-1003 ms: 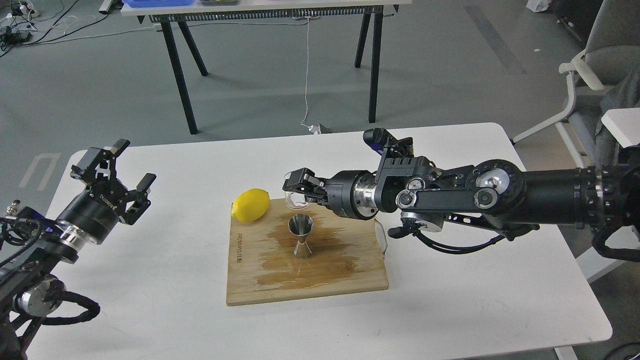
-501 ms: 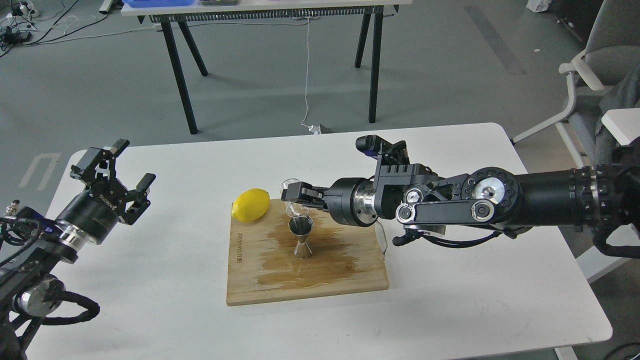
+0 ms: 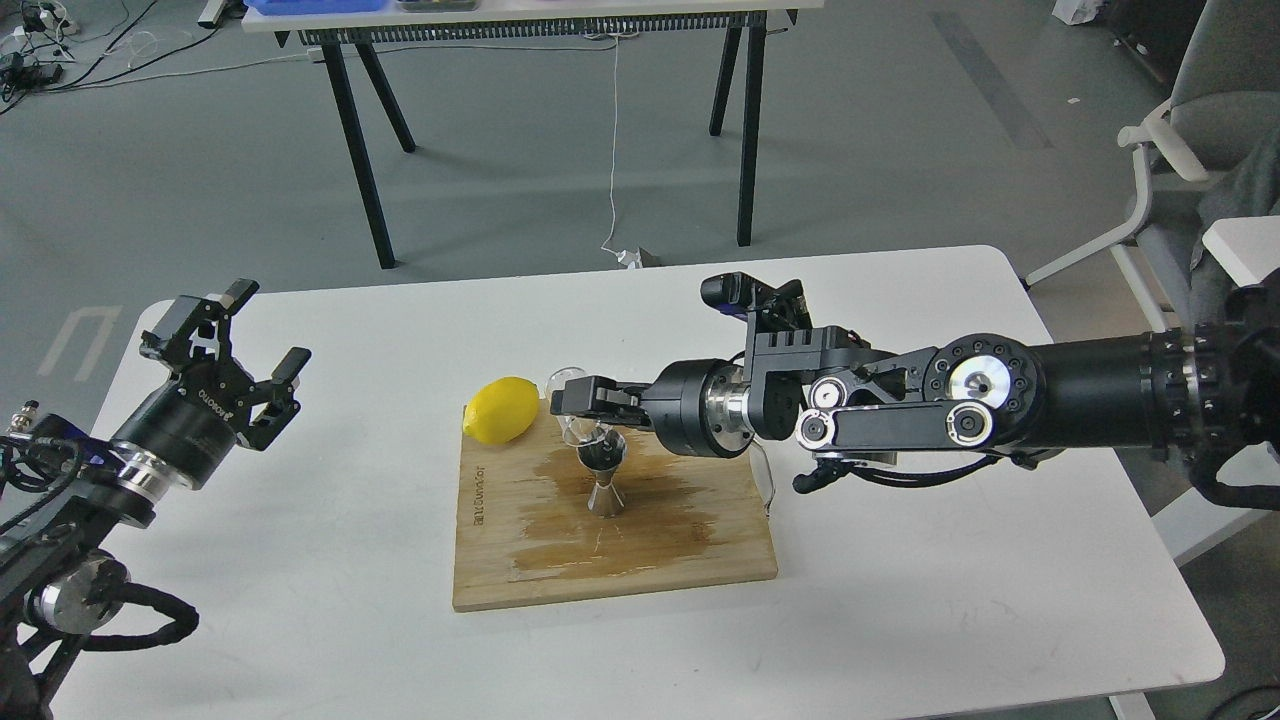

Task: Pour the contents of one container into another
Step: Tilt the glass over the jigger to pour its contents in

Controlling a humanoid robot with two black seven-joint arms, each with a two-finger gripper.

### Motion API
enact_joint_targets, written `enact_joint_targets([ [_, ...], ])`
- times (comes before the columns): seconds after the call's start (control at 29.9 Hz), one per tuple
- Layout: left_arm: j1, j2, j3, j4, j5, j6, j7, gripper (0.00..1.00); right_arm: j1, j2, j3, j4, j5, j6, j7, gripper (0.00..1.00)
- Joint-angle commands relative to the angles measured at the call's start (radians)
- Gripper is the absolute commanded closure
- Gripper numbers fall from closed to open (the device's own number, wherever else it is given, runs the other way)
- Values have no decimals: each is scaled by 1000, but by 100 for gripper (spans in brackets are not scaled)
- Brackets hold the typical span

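A small clear glass cup [image 3: 566, 383] is held tipped over, just above and to the left of the steel jigger [image 3: 603, 473], with my right gripper [image 3: 570, 402] shut on it. The hourglass-shaped jigger stands upright in the middle of a wet patch on the wooden cutting board [image 3: 520, 560]. The cup's lower edge reaches down to the jigger's rim. At the table's left side my left gripper [image 3: 236, 345] hangs open with nothing between its fingers, far from the board.
A yellow lemon [image 3: 501, 409] lies on the board's back left corner, close to the cup. The white table [image 3: 900, 620] carries the board. A black-legged table [image 3: 520, 20] stands behind, and a grey chair [image 3: 1190, 150] at the right.
My right gripper has moved left with the glass cup, bringing it from behind the jigger to over its rim and tipping it further. The left arm has not moved.
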Motion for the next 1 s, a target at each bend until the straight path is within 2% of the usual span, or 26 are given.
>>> enact_joint_targets([
  [0.0, 0, 1, -1, 0, 0, 0, 0, 1, 0, -7, -1, 0, -6, 4, 8, 65],
  [0.13, 2, 1, 0, 0, 0, 0, 0, 1, -1, -18, -5, 0, -61, 13, 11, 65],
  [0.5, 0, 1, -1, 0, 0, 0, 0, 1, -1, -25, -47, -2, -155, 14, 88, 66],
  [0.97, 3, -2, 0, 0, 0, 0, 0, 1, -4, -27, -78, -5, -233, -33, 143, 67],
])
